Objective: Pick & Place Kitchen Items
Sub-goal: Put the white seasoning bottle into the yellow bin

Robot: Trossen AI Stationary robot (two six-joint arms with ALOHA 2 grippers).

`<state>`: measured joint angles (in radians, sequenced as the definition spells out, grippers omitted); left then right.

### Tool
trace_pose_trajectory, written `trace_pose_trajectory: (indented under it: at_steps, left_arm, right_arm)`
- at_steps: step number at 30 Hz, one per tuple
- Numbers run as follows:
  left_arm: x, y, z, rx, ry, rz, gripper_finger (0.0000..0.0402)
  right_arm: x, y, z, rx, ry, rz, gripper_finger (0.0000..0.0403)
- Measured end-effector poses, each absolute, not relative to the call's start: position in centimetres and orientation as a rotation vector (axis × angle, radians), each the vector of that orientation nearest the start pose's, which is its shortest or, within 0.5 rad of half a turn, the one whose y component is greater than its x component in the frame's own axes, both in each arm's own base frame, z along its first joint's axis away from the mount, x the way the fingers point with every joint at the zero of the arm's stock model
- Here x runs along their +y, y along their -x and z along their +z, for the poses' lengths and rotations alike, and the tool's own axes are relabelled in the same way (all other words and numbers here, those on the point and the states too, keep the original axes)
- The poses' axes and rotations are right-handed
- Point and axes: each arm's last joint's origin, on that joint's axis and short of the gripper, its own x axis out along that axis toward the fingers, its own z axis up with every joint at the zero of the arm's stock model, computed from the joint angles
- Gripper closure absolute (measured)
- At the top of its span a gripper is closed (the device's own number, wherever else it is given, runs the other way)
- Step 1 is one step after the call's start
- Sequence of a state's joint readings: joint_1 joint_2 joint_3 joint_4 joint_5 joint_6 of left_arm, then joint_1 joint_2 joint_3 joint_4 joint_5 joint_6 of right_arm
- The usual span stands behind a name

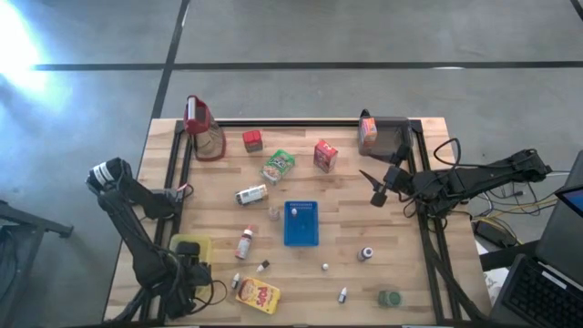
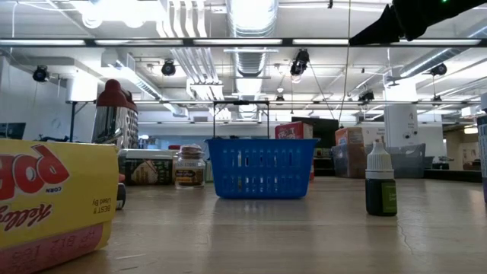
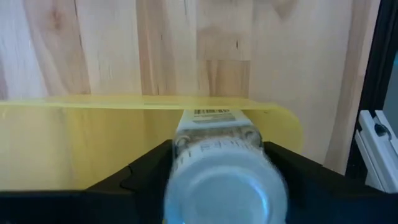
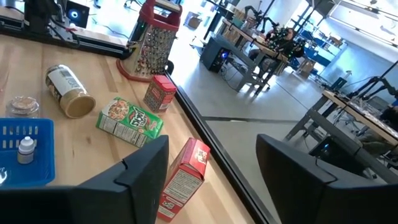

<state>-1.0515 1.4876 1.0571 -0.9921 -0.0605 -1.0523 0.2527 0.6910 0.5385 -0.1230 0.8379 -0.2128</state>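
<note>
My left gripper [image 1: 187, 252] is at the table's near left corner, over a yellow plate [image 1: 202, 244], shut on a white-capped bottle [image 3: 214, 146]. My right gripper [image 1: 376, 193] hangs open above the table's right side, touching nothing; its fingers [image 4: 146, 168] show wide apart in the right wrist view. Red cartons [image 1: 252, 140] [image 1: 325, 156], a green carton [image 1: 278, 166], an orange carton [image 1: 367, 130], a lying jar [image 1: 251, 194], a red bottle [image 1: 244, 242], a yellow packet [image 1: 258, 294], tiny bottles and a green lid [image 1: 390, 298] lie scattered on the table. My left gripper pinches the bottle between its two fingers [image 3: 146, 165], one on each side of the body just below the white cap [image 3: 224, 190]. The fingers lie along the bottle, whose labelled end [image 3: 211, 114] points away from the wrist over the yellow plate [image 3: 81, 134]. Whether it rests there, I cannot tell.
A blue perforated tray [image 1: 301, 226] sits mid-table with a tiny white-capped bottle [image 1: 293, 208] in it. A red-topped grater-like jug [image 1: 205, 130] stands at the far left corner. Black frame rails [image 1: 424, 228] run along both sides. Bare wood lies between tray and right rail.
</note>
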Motion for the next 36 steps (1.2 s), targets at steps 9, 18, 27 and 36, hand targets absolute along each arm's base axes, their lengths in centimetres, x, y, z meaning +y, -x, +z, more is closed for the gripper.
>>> trace_pose_trajectory:
  at_steps: [9,18,27,36]
  left_arm:
    - [-22.6,-13.1,22.5,1.459,0.114,-0.069,0.013]
    - [-22.4,-13.5,24.3,1.491,0.108,-0.069,0.0133]
    - [-20.5,-14.9,27.6,1.479,0.044,0.063,0.0134]
    - [-19.0,-17.8,30.3,1.392,0.173,0.126,0.0136]
  right_arm:
    - [1.7,-15.2,27.0,0.302,0.355,-0.555,0.0178]
    - [1.7,-15.2,27.0,0.301,0.353,-0.555,0.0149]
    - [1.7,-15.2,27.0,0.3,0.35,-0.555,0.0116]
    - [1.7,-15.2,27.0,0.301,0.354,-0.555,0.0084]
